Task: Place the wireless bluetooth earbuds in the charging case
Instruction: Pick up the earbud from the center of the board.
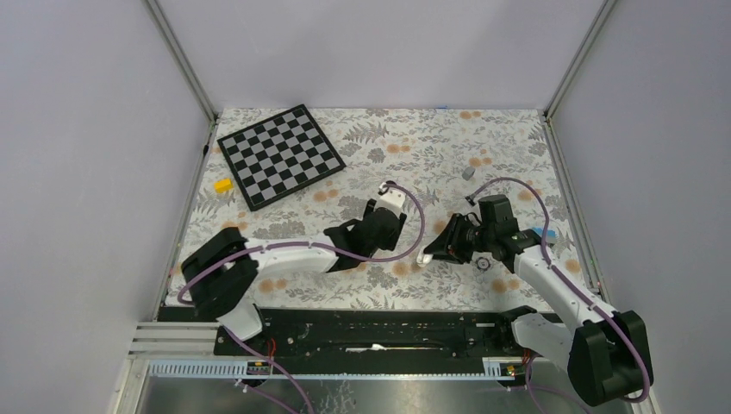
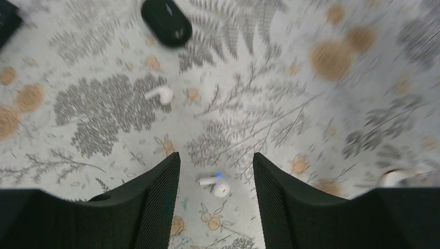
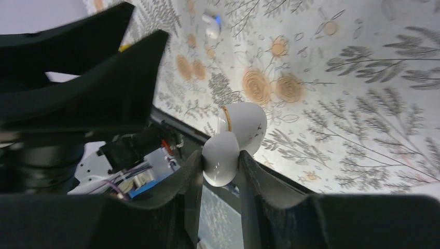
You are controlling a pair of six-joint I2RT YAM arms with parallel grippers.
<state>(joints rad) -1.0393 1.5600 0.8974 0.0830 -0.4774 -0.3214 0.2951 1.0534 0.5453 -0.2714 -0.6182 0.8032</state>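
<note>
The left gripper (image 2: 217, 156), open with an earbud (image 2: 216, 185) on the cloth below its jaws, should come down and close squarely on it (the right gripper (image 3: 220, 155) clamps the charging case (image 3: 242, 123)).

The charging case (image 3: 228, 155) is glossy, smooth white plastic; the jaws are matt black, finely ribbed inside.

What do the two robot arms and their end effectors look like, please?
Both the left arm and the right arm have white links between black joint housings, and a thin purple cable loops along each. The left end effector and the right end effector each have two black tapered fingers; the left pair shows finely ribbed inner faces.
</note>
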